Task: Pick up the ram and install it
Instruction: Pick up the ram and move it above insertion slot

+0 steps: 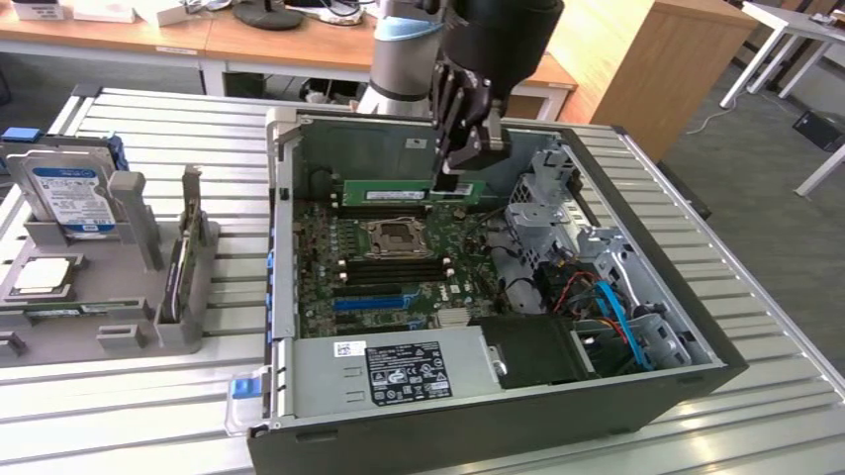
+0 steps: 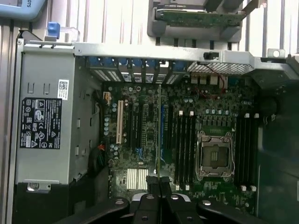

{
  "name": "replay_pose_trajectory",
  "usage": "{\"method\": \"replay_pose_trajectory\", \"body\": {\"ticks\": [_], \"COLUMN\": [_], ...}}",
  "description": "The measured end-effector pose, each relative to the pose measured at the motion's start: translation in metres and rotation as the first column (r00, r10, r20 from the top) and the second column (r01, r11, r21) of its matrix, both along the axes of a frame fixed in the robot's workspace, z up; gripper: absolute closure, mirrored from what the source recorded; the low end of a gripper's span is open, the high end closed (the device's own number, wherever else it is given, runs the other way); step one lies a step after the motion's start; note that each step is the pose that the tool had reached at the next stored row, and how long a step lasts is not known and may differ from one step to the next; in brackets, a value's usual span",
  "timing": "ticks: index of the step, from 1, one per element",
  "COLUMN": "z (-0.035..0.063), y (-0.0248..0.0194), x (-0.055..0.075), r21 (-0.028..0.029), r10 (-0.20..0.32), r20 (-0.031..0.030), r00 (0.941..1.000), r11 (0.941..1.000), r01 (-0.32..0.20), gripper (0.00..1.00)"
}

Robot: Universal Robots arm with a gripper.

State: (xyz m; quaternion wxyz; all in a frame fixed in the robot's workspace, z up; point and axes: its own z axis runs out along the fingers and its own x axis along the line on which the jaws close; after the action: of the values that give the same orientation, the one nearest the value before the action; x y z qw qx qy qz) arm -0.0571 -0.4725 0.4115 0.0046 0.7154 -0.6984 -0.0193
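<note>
The ram (image 1: 403, 193) is a long green stick, held level on its long edge above the far part of the motherboard (image 1: 396, 272) inside the open computer case (image 1: 660, 386). My gripper (image 1: 456, 180) is shut on the stick's end toward the exterior view's right. In the wrist view the ram (image 2: 159, 130) appears edge-on as a thin line running out from my shut fingertips (image 2: 160, 183), over the board next to the black memory slots (image 2: 184, 144). The processor socket (image 2: 215, 156) lies beyond those slots.
A power supply (image 1: 396, 371) fills the near end of the case. A metal drive cage (image 1: 548, 193) and cables (image 1: 601, 297) crowd the exterior view's right side. A grey fixture (image 1: 119, 317) with a blue-labelled hard drive (image 1: 66, 198) stands on the table at the left.
</note>
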Motion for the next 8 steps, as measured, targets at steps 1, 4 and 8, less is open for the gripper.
{"method": "replay_pose_trajectory", "body": {"ticks": [1,4,8], "z": [0.0000,0.0000,-0.0001], "y": [0.0000,-0.0001,0.0000], "x": [0.0034,0.0119,0.0126], "r21": [0.0000,-0.0001,-0.0001], "r10": [0.000,0.000,0.000], "r20": [0.0000,0.0000,0.0001], "r00": [1.0000,1.0000,1.0000], "r11": [1.0000,1.0000,1.0000], "r01": [0.000,0.000,0.000], "gripper": [0.88,0.88,0.88]}}
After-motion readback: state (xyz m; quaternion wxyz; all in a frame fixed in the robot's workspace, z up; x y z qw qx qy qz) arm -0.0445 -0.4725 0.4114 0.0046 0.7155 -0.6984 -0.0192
